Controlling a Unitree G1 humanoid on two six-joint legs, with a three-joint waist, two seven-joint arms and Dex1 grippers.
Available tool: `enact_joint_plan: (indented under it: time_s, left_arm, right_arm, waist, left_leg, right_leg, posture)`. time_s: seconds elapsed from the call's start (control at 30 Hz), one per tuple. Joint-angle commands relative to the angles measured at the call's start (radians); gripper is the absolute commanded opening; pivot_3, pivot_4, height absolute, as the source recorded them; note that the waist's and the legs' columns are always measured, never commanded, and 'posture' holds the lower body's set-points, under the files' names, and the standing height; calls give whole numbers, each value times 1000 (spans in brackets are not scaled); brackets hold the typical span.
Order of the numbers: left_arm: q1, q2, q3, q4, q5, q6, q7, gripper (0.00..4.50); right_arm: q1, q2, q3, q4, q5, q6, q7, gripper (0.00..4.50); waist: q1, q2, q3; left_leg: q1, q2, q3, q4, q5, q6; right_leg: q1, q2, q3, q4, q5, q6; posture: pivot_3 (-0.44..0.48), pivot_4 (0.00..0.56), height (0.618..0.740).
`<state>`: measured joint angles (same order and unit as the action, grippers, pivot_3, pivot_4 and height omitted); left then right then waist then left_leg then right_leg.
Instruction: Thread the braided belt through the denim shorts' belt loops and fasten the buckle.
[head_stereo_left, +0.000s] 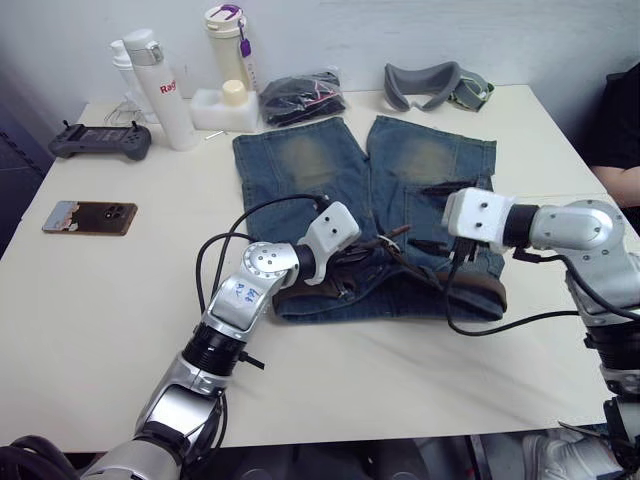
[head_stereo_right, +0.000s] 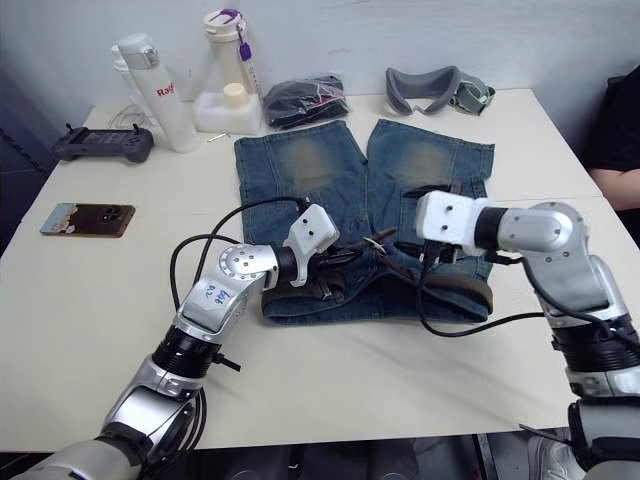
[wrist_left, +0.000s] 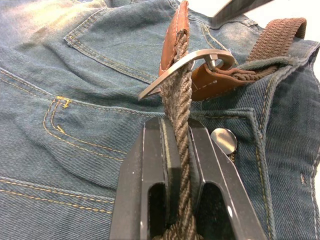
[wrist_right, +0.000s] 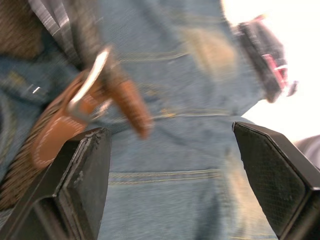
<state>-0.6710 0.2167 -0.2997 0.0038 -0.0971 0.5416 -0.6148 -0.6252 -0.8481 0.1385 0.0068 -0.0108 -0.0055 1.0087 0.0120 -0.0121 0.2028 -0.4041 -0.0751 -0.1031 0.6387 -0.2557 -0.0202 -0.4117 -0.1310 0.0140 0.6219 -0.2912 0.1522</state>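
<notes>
The denim shorts (head_stereo_left: 300, 160) lie flat on the white table (head_stereo_left: 120, 300), waistband toward me. The braided belt (head_stereo_left: 482, 290) runs along the waistband, its brown strap showing at the right end. My left gripper (wrist_left: 176, 125) is shut on the braided strap just short of the buckle (wrist_left: 200, 57), and the strap passes through that silver frame, with the brown leather tip beyond it. My right gripper (wrist_right: 167, 131) is open, hovering over the shorts just right of the buckle (wrist_right: 92, 80). I cannot tell the belt loops apart from the waistband folds.
A phone (head_stereo_left: 90, 217) and a game controller (head_stereo_left: 100, 140) lie at the left. Bottles (head_stereo_left: 160, 90), a black bundled cloth (head_stereo_left: 300, 97) and a grey headset (head_stereo_left: 435, 85) line the far edge. A person's arm (head_stereo_left: 620, 160) is at the right. My right arm's cable (head_stereo_left: 500, 325) loops over the table.
</notes>
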Motion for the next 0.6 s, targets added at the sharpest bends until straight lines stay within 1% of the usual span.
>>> enact_joint_plan:
  time_s: [0.03,0.07,0.13,0.23,0.27,0.3,0.33,0.37,0.4,0.6]
  left_arm:
    - [-26,-9,-21,-24,12,-37,-16,0]
    - [-26,-11,-24,-24,14,-40,-16,0]
    - [-29,-12,-26,-24,18,-42,-16,0]
    - [-30,-9,-27,-18,29,-48,-19,0]
    - [-30,-7,-29,-15,33,-51,-19,0]
    - [-30,-6,-29,-13,35,-53,-19,0]
    - [-30,-5,-28,-13,37,-53,-18,0]
    - [-29,-6,-25,-12,36,-52,-17,0]
    - [-28,-8,-20,-12,32,-49,-17,0]
    - [-35,-17,15,-9,9,-33,-15,0]
  right_arm:
    - [-30,11,0,24,-29,-51,-18,4107]
    - [-31,14,0,30,-34,-57,-20,4107]
    - [-36,18,5,41,-50,-82,-25,3609]
    - [-42,24,7,52,-56,-103,-23,2327]
    - [-44,25,9,55,-57,-109,-19,1843]
    - [-46,25,12,59,-59,-116,-15,1266]
    - [-47,26,13,60,-58,-119,-9,868]
    - [-46,27,13,59,-54,-119,-3,336]
    - [-45,27,13,56,-52,-121,1,74]
    - [-46,28,15,61,-57,-154,14,74]
  waist:
    - [0,0,0]
    - [0,0,0]
    - [0,0,0]
    - [0,0,0]
    - [0,0,0]
    - [0,0,0]
    - [0,0,0]
    - [0,0,0]
    - [0,0,0]
    - [-2,0,0]
  left_leg:
    - [0,0,0,0,0,0]
    - [0,0,0,0,0,0]
    - [0,0,0,0,0,0]
    - [0,0,0,0,0,0]
    - [0,0,0,0,0,0]
    - [0,0,0,0,0,0]
    - [0,0,0,0,0,0]
    - [0,0,0,0,0,0]
    - [0,0,0,0,0,0]
    - [0,0,0,0,0,0]
  right_leg:
    - [0,0,0,0,0,0]
    - [0,0,0,0,0,0]
    - [0,0,0,0,0,0]
    - [0,0,0,0,0,0]
    - [0,0,0,0,0,0]
    - [0,0,0,0,0,0]
    - [0,0,0,0,0,0]
    - [0,0,0,0,0,0]
    - [0,0,0,0,0,0]
    - [0,0,0,0,0,0]
  posture:
    - [0,150,740]
    - [0,150,740]
    - [0,150,740]
    - [0,150,740]
    - [0,150,740]
    - [0,150,740]
    - [0,150,740]
    - [0,150,740]
    - [0,150,740]
    - [0,150,740]
